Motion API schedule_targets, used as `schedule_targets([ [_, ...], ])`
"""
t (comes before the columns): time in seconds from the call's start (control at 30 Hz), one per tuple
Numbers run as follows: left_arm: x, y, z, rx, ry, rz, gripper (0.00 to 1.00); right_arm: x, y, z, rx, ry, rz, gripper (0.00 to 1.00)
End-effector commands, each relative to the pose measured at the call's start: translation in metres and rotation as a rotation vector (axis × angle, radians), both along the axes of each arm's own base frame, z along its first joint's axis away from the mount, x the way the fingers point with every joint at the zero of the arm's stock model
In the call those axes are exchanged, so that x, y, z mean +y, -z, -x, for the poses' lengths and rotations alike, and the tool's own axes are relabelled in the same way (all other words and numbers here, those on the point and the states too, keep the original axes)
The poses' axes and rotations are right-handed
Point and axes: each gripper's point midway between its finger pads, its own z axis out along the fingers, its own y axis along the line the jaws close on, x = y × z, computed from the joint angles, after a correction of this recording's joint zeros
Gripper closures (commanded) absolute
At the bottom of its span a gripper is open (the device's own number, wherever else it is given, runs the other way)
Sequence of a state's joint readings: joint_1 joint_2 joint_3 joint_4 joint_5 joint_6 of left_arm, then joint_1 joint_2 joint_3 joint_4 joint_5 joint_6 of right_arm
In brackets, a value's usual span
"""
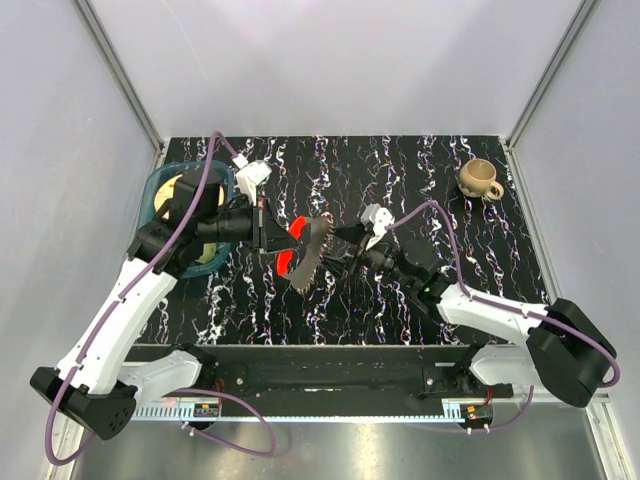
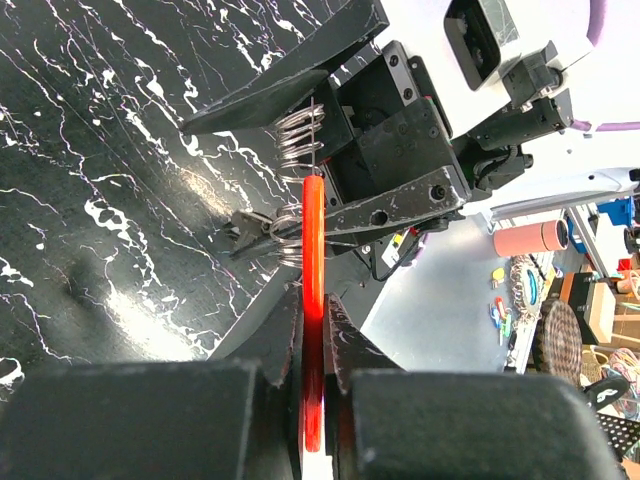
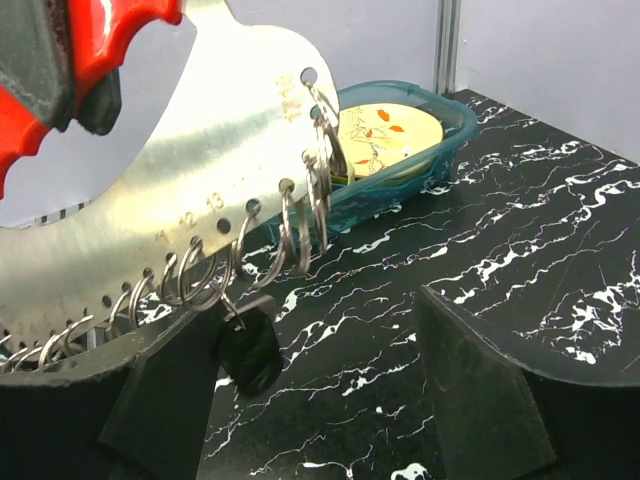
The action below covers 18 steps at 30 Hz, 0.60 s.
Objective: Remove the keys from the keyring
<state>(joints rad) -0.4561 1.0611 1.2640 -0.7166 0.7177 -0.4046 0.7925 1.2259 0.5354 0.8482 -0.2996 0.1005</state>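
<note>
My left gripper (image 1: 268, 238) is shut on a bright red curved piece (image 1: 297, 228), seen edge-on between its pads in the left wrist view (image 2: 313, 260). The red piece carries a flat silvery fan-shaped plate (image 3: 180, 170) held above the table. Several thin silvery keyrings (image 3: 300, 220) hang through numbered holes along the plate's edge. A small black-headed key (image 3: 248, 350) hangs from one ring. My right gripper (image 1: 340, 250) is open, and the rings and black key sit beside its left finger (image 3: 150, 400). Its right finger (image 3: 480, 390) stands apart.
A blue tray (image 1: 165, 182) holding a yellow plate sits at the back left, behind my left arm; it also shows in the right wrist view (image 3: 440, 130). A tan mug (image 1: 480, 178) stands at the back right. The table is black marble-patterned.
</note>
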Motion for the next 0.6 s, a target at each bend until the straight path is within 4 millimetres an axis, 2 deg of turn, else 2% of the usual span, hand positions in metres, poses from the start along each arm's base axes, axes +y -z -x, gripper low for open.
schedule_targets([
  [0.0,0.002,-0.021,0.005,-0.051,-0.014,0.048,1.00,0.013,-0.031,-0.002,-0.066,-0.022,-0.062,0.22],
  [0.13,0.007,-0.018,0.004,-0.059,-0.037,0.024,1.00,0.015,-0.028,-0.001,-0.057,-0.025,-0.076,0.27],
  [0.3,0.007,-0.014,0.004,-0.043,-0.036,0.010,1.00,0.019,-0.015,0.000,-0.037,-0.037,-0.052,0.29],
  [0.37,0.008,-0.015,0.003,-0.046,-0.045,0.004,1.00,0.019,-0.014,-0.001,-0.035,-0.032,-0.056,0.40],
  [0.43,0.009,-0.017,0.001,-0.054,-0.058,-0.002,1.00,0.021,-0.013,-0.002,-0.037,-0.034,-0.053,0.57],
  [0.57,0.010,-0.018,-0.001,-0.043,-0.068,-0.007,1.00,0.024,-0.014,-0.004,-0.047,-0.037,-0.050,0.59],
])
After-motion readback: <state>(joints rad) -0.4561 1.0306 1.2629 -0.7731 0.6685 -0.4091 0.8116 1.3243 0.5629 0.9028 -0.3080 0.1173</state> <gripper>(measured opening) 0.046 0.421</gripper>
